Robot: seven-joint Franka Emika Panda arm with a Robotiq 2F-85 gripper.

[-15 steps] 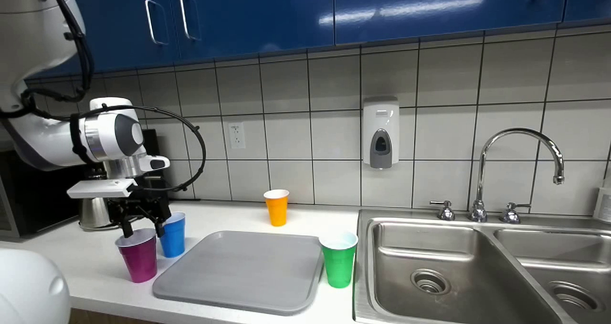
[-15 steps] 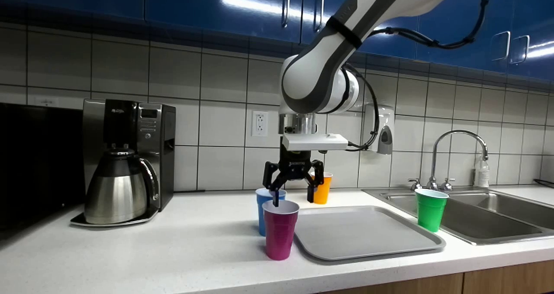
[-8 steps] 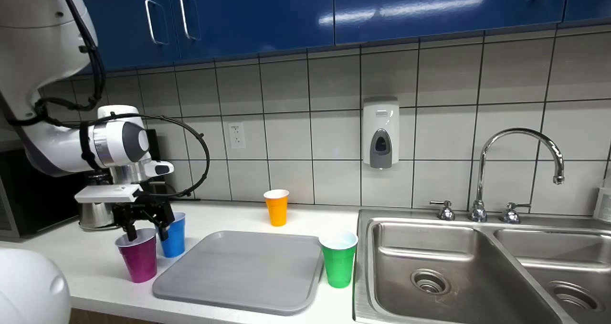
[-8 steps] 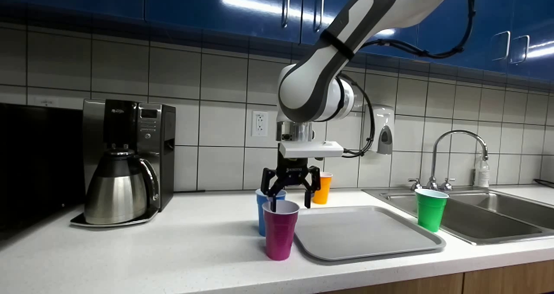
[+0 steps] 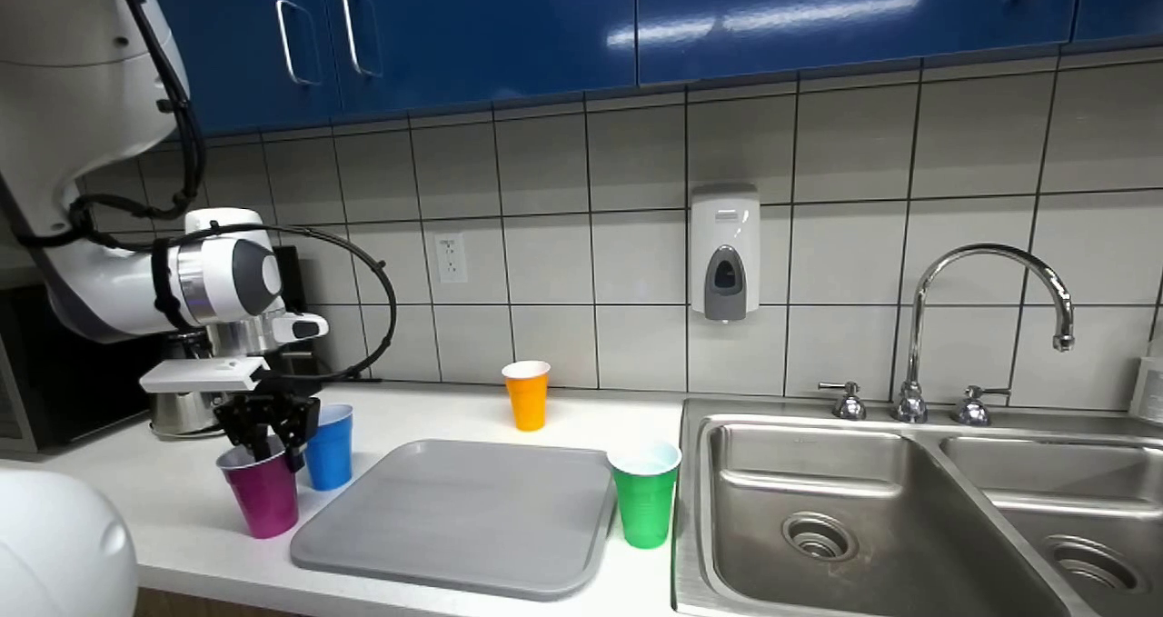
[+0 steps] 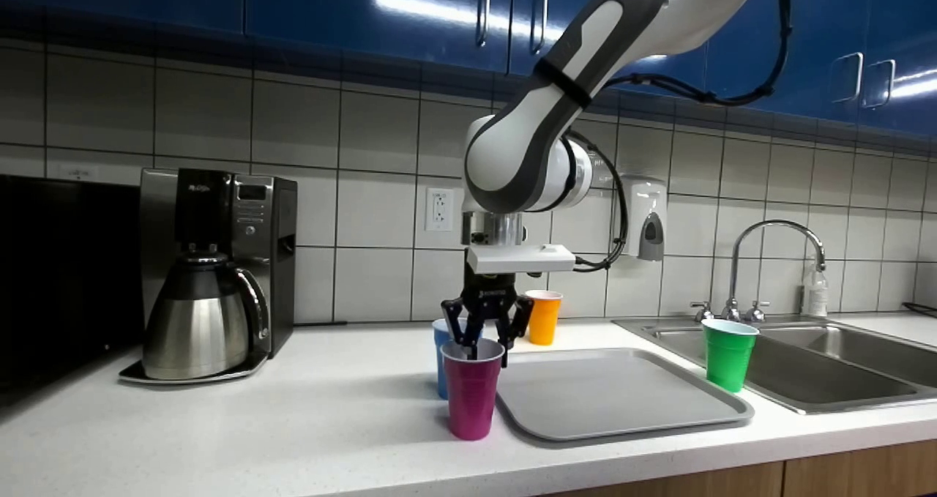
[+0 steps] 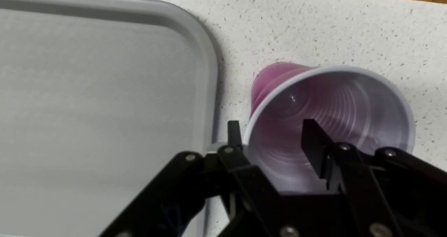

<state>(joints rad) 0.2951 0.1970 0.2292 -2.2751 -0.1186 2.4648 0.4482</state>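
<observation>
A magenta plastic cup with a pale inside stands upright on the white counter in both exterior views (image 5: 266, 501) (image 6: 471, 402). The wrist view looks down into this cup (image 7: 270, 80). My black gripper (image 6: 488, 358) is low over the cup with its jaws partly closed and a clear gap between them. In the wrist view the gripper (image 7: 271, 127) straddles the cup's rim. One finger (image 7: 316, 142) is inside the cup, apart from its wall. The other finger (image 7: 234, 132) is outside, beside the rim on the tray side; contact is unclear.
A blue cup (image 5: 330, 453) stands close behind the magenta cup. A grey tray (image 7: 104, 108) lies beside them. An orange cup (image 5: 527, 399) stands near the tiled wall. A green cup (image 6: 728, 358) stands between tray and sink (image 5: 690, 526). A coffee maker (image 6: 205, 292) stands farther along the counter.
The gripper has come down to the magenta cup, with one finger going into it. The jaws have drawn closer together. The cup has shifted very slightly.
</observation>
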